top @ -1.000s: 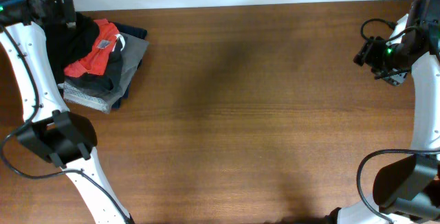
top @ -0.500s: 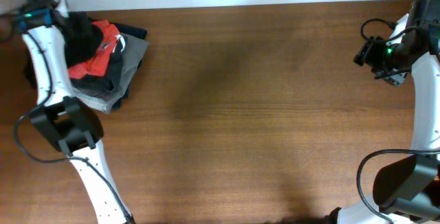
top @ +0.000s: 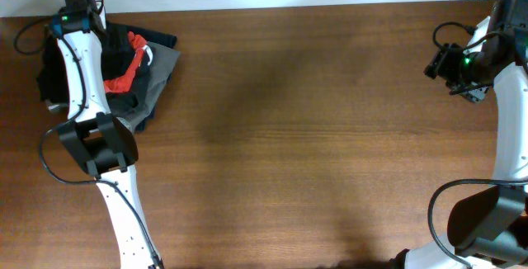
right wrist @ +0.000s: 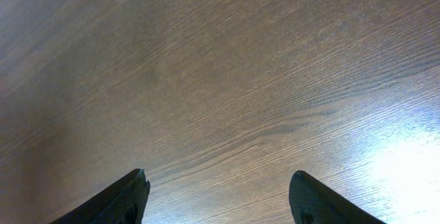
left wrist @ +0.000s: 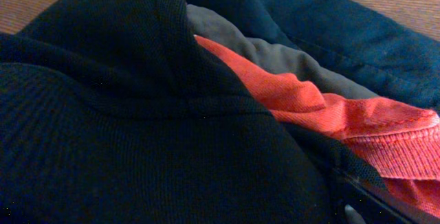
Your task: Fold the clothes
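Note:
The black shirt [top: 51, 75] lies bunched on the clothes pile at the table's far left and hangs off to the left of my left arm. In the left wrist view it [left wrist: 137, 114] fills most of the frame and covers the jaws. My left gripper [top: 82, 9] is over the pile's far end, open at the shirt. Only part of one finger [left wrist: 364, 200] shows. My right gripper [top: 464, 83] is open and empty above bare wood at the far right, and its fingers [right wrist: 216, 196] are spread wide.
Under the black shirt lie a red garment [top: 128, 73] [left wrist: 330, 107], a grey folded garment [top: 162, 69] [left wrist: 275, 52] and a dark blue one [top: 158, 38] [left wrist: 330, 25]. The brown wooden table [top: 313, 137] runs from the pile to the right arm.
My left arm has swung right, over the pile's far end. The black shirt now spreads to the left of the arm and covers more of the red garment. The right arm has not moved.

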Controlling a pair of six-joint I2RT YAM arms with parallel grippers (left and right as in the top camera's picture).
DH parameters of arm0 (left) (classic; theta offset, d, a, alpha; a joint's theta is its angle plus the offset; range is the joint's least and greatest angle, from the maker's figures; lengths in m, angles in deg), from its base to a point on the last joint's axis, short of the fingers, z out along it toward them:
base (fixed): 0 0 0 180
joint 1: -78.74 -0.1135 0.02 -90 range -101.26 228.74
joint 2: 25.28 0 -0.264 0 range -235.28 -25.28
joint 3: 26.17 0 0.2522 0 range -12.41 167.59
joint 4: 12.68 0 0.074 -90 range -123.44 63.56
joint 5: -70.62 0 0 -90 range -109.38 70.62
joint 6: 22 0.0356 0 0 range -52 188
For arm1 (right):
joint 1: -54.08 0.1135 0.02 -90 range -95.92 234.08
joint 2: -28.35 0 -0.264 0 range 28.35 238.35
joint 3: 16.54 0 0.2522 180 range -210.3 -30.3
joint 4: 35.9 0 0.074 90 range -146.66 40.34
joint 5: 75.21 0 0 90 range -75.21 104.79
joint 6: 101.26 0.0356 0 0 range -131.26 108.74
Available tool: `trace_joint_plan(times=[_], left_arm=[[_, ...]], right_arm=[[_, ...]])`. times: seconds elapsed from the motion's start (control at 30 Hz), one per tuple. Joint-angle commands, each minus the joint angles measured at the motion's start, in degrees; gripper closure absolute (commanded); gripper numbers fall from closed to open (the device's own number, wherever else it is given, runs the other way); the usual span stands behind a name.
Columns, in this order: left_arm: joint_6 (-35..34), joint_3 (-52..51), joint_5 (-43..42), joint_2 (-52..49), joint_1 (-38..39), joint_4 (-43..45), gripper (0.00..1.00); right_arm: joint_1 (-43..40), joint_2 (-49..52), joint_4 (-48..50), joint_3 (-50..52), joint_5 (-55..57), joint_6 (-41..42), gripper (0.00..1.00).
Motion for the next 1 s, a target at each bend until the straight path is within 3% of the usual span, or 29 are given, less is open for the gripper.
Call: trace_joint_plan(times=[0.0,0.23,0.4,0.7,0.77,0.97], left_arm=[[-0.4,-6.6,-9.7,-11.1,3.2,-7.3,0.01],[1.9,-5.3,-9.7,-0.3,3.2,-10.4,0.01],[2.2,-5.3,-9.7,11.3,3.2,-11.0,0.01],[2.2,-5.3,-9.0,25.6,3.2,-9.2,0.01],[2.2,-5.3,-9.0,27.6,3.2,-9.1,0.01],[2.2,-5.3,-9.1,29.6,3.2,-9.2,0.01]], right_arm=[[0.3,0.3,0.1,0.0,0.1,0.0,0.3],[0.3,0.1,1.6,-1.1,0.1,0.0,0.3],[0.3,-0.2,0.6,-9.1,0.2,-1.5,0.29],[0.4,-0.3,-3.4,-25.4,-0.6,-1.5,0.07],[0.4,-0.3,-4.9,-28.1,-3.5,-1.5,0.0],[0.8,-1.1,-6.7,-33.3,-22.0,-5.6,0.01]])
